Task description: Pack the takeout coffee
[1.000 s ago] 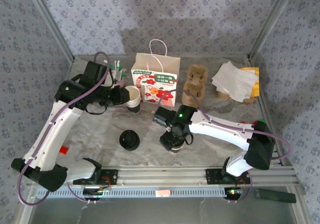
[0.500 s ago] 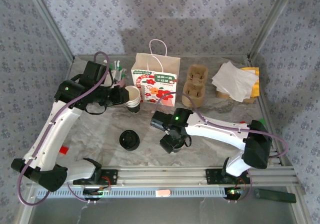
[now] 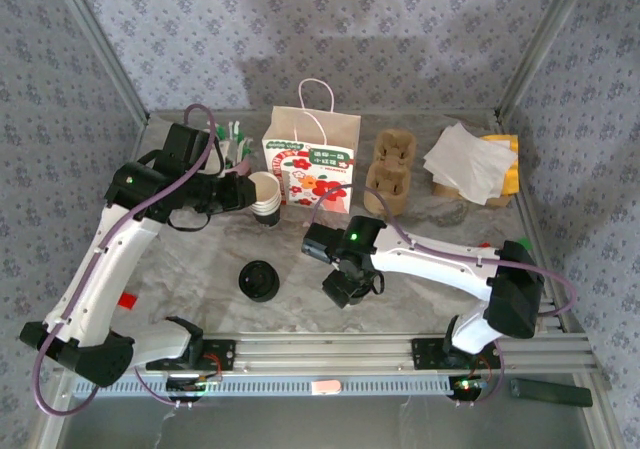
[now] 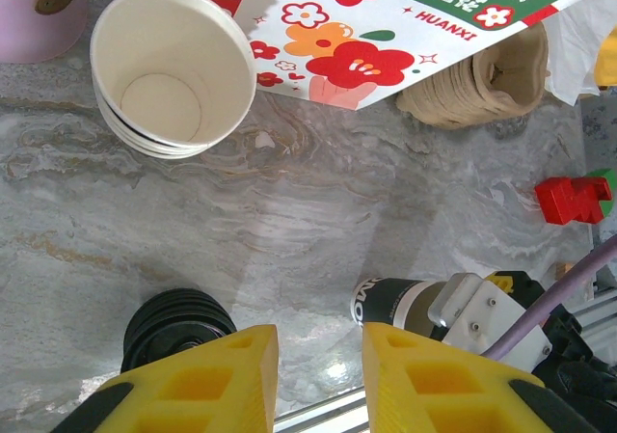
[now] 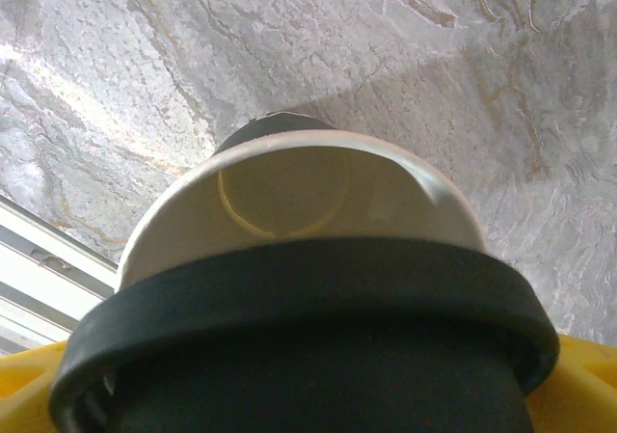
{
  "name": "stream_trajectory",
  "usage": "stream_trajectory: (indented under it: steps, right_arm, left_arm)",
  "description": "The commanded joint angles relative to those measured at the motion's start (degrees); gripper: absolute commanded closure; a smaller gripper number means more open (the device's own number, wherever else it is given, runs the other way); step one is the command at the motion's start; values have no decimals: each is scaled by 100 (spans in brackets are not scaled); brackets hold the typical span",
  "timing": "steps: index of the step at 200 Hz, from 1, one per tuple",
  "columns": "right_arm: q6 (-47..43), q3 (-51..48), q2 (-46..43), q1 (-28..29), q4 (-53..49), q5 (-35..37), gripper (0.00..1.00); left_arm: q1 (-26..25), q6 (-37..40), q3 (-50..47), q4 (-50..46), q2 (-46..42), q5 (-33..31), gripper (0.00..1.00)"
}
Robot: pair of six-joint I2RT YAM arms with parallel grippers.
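Our right gripper (image 3: pixel 340 291) stands spread wide, its yellow fingers (image 5: pixel 590 385) pressed to the sides of the round black plastic lid (image 5: pixel 308 308) over the small pale paper cup (image 5: pixel 289 197) (its mouth shows past the lid; we cannot tell if the lid is seated). They are at the near middle of the grey marbled table (image 4: pixel 318 192), right of the loose pile of black lids (image 3: pixel 258 279) and nearer than the flower-printed paper bag (image 3: pixel 312 159). Our left gripper (image 4: pixel 318 341) hovers narrowly parted, pinching nothing, by the stack of lidless beige cups (image 4: pixel 174 76).

Bare tabletop (image 4: pixel 318 211) between cups (image 4: pixel 174 76), lids (image 4: pixel 178 325)
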Motion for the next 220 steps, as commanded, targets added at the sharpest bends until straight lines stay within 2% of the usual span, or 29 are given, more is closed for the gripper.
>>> stream_trajectory:
  steps: [1, 37, 50, 99, 163, 171, 220]
  right_arm:
    - [-16, 128, 111, 46, -112, 65, 5]
    - [-43, 191, 127, 36, -136, 56, 4]
    - [-52, 193, 124, 37, -145, 48, 0]
    - [-105, 393, -84, 37, -201, -31, 0]
    - [89, 1198, -537, -36, -1063, 44, 1]
    - [130, 1230, -572, -78, -1115, -29, 2]
    - [1035, 1078, -568, -607, -1278, -963, 6]
  left_arm:
    - [33, 90, 161, -106, -126, 7, 71]
    - [33, 99, 184, -116, -127, 5, 71]
    - [31, 99, 187, -116, -122, 7, 71]
    - [29, 116, 181, -132, -118, 34, 71]
    - [36, 225, 421, -213, -109, 41, 68]
    - [33, 271, 420, -221, -97, 50, 64]
    - [-90, 772, 404, -347, 7, 238, 20]
